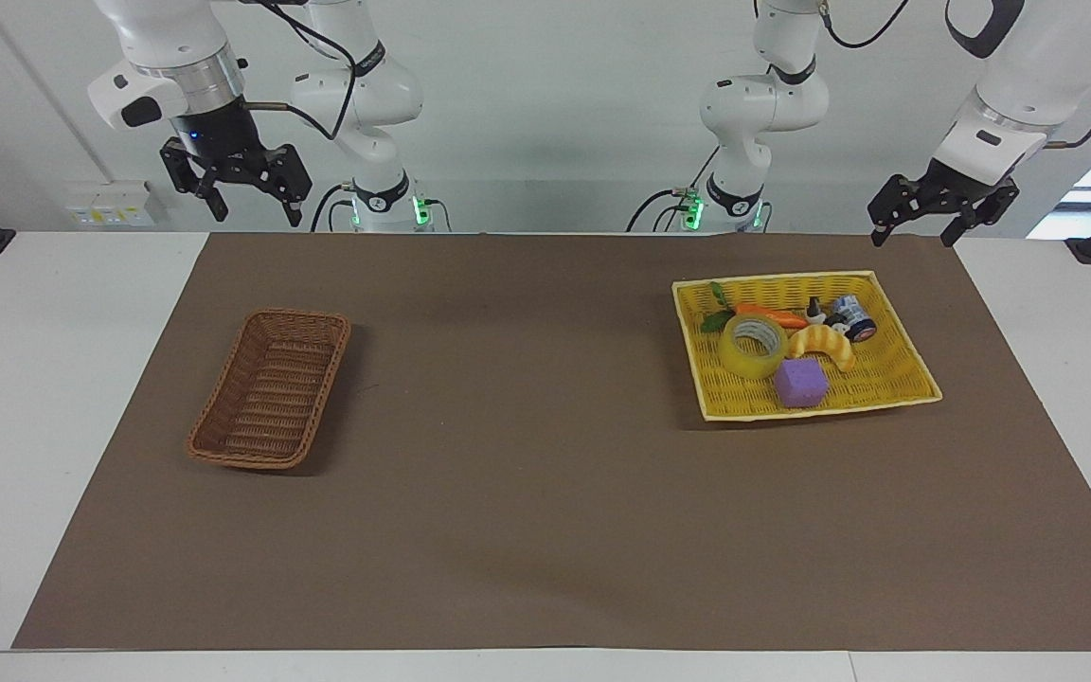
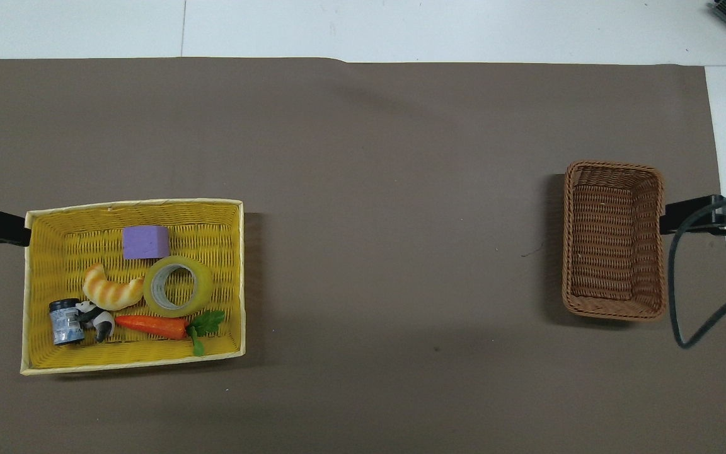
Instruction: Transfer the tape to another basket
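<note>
The tape (image 1: 752, 347) (image 2: 178, 285), a translucent yellow roll with a pale core, lies flat in the yellow tray (image 1: 773, 278) (image 2: 133, 203) toward the left arm's end of the table. The brown wicker basket (image 1: 271, 393) (image 2: 612, 243) stands empty toward the right arm's end. My left gripper (image 1: 915, 232) hangs open in the air over the table's edge by the robots, close to the tray. My right gripper (image 1: 257, 213) is also raised and open, over the same edge. Neither holds or touches anything.
Around the tape in the tray lie a purple block (image 1: 800, 384) (image 2: 145, 242), a striped croissant toy (image 1: 825, 346) (image 2: 111, 290), a carrot (image 1: 768, 315) (image 2: 152, 325), a small jar (image 1: 856, 317) (image 2: 65, 321) and a panda figure (image 2: 98, 318). A brown mat (image 1: 527, 455) covers the table.
</note>
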Controlling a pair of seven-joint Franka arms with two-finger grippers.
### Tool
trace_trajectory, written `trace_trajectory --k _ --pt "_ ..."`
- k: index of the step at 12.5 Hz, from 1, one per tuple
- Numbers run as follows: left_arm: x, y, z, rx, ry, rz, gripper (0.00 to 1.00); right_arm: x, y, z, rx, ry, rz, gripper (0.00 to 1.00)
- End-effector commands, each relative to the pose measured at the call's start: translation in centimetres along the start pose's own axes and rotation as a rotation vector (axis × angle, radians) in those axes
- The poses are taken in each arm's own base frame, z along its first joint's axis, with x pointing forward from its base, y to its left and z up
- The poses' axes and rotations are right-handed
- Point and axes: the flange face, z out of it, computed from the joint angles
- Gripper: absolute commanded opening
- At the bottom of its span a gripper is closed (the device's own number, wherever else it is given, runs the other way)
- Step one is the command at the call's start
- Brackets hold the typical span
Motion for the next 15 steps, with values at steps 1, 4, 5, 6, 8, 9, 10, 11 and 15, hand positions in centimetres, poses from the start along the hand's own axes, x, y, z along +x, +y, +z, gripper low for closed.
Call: trace_trajectory --k 1,4,5,6,8,9,10,11,15 --pt "-0.95 -0.27 -0.53 0.006 0.004 0.001 1.00 0.14 0.29 -0.22 0.007 -0.005 -0.008 1.00" --pt "-0.91 -0.49 -0.51 0.005 0.008 -0.002 1.00 0.14 0.29 -0.22 0.007 -0.005 -0.008 1.00" --pt "-0.91 -0.49 -0.44 0.005 0.007 -0.001 1.00 0.14 0.29 -0.22 0.007 -0.005 -0.008 1.00" --pt "-0.91 -0.49 -0.44 0.005 0.007 -0.003 1.00 0.15 0.37 -0.22 0.007 -0.005 -0.006 1.00" --pt "-0.95 -0.49 -0.45 0.005 0.007 -0.003 1.00 0.14 0.29 -0.22 0.007 -0.005 -0.008 1.00" --pt "-0.97 -0.48 -0.43 0.004 0.005 -0.003 1.00 0.14 0.29 -0.22 0.007 -0.005 -0.008 1.00" --pt "-0.97 -0.47 -0.36 0.003 0.004 -0.001 1.00 0.14 0.29 -0.22 0.007 -0.005 -0.008 1.00" --pt "-1.04 -0.48 -0.28 0.004 0.001 0.003 1.00 0.14 0.29 -0.22 0.007 -0.005 -0.009 1.00" --pt "-1.07 -0.54 -0.23 0.003 0.001 0.003 1.00 0.14 0.29 -0.15 0.007 -0.006 -0.009 1.00"
